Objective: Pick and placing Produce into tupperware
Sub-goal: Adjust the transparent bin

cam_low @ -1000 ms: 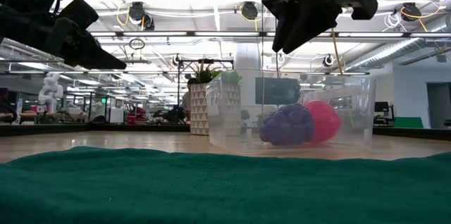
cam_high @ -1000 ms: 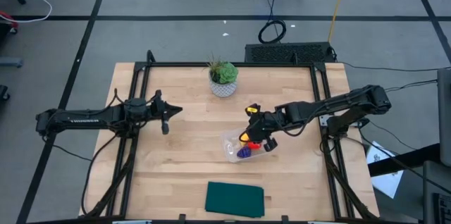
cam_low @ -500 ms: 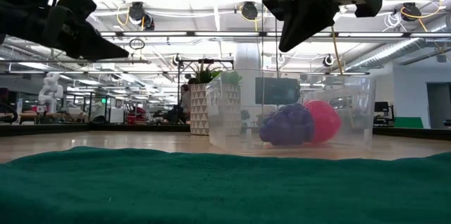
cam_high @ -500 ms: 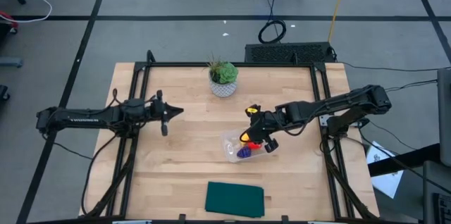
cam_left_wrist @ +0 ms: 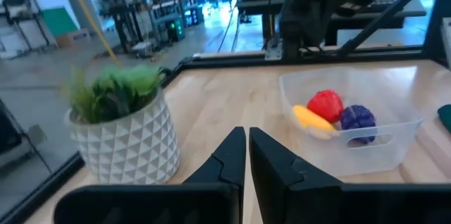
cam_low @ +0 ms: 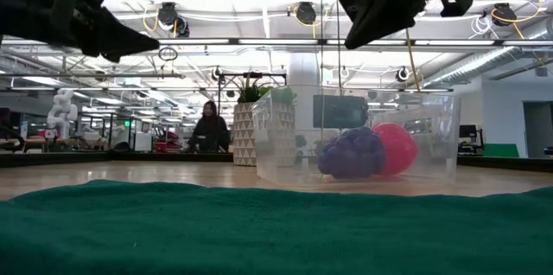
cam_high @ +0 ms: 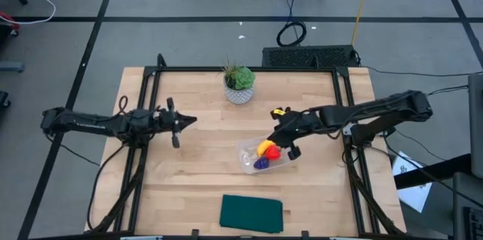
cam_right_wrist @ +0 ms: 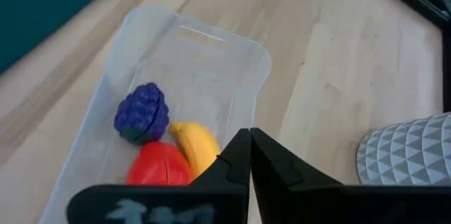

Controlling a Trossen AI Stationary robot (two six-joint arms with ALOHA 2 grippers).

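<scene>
We see the clear tupperware [cam_high: 264, 157] sitting right of centre on the wooden desk [cam_high: 204, 172], and all three produce pieces lie inside it: the yellow banana [cam_right_wrist: 197, 148], the red fruit [cam_right_wrist: 161, 166] and the dark purple piece [cam_right_wrist: 142, 113], bunched around the middle. The right end effector [cam_high: 281, 116] hangs just above the far right edge of the tupperware, its two fingers pressed together and holding nothing. Over on the left side, the left end effector [cam_high: 179, 121] hovers above the desk, well apart from the tupperware, fingers all but touching and empty too. A potted plant [cam_high: 239, 83] in a white patterned pot stands near the far edge, and a dark green cloth [cam_high: 251, 213] lies flat at the near edge. Beyond the desk, in the low view, a person [cam_low: 207, 128] shows in the room.
</scene>
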